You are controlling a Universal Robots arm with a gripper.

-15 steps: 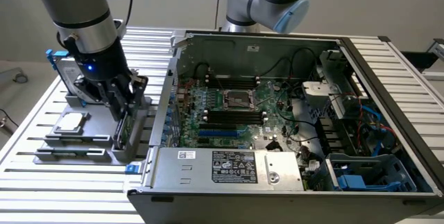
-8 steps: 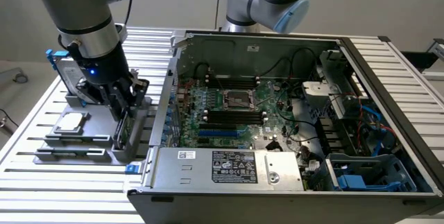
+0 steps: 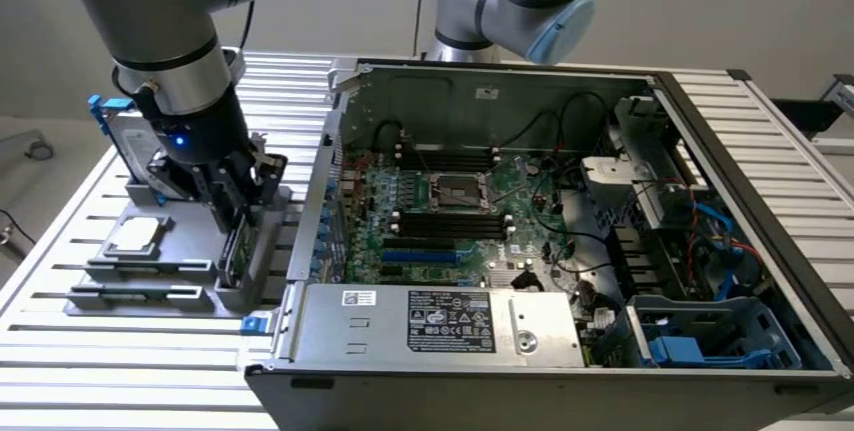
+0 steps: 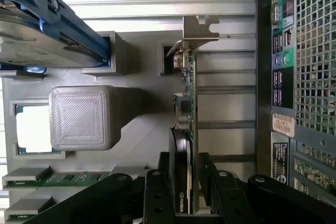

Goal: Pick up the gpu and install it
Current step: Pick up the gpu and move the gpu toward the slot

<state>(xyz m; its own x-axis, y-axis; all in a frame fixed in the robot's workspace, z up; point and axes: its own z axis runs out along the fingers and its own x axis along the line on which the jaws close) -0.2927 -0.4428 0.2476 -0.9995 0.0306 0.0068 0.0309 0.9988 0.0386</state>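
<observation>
Gripper [image 4: 184,182] astride the gpu [image 4: 190,98], card on edge in the grey holder [image 4: 142,124].
Jaws spread, one black finger [image 4: 155,192] on each side of the card; contact not discernible. Silver bracket [image 4: 199,27] at the card's far end. In the holder: hard drive [image 4: 31,35] with blue rails, ribbed grey block [image 4: 79,116], square chip [image 4: 32,129], memory sticks [image 4: 47,177]. Computer case [image 4: 304,77], port side, just beyond the gpu.

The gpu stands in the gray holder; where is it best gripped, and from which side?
Grip the gpu across its two flat faces, at the end away from the silver bracket, coming straight down. It stands on edge in the gray holder, leaving only its thin top edge free; the open hand straddles it there.
</observation>
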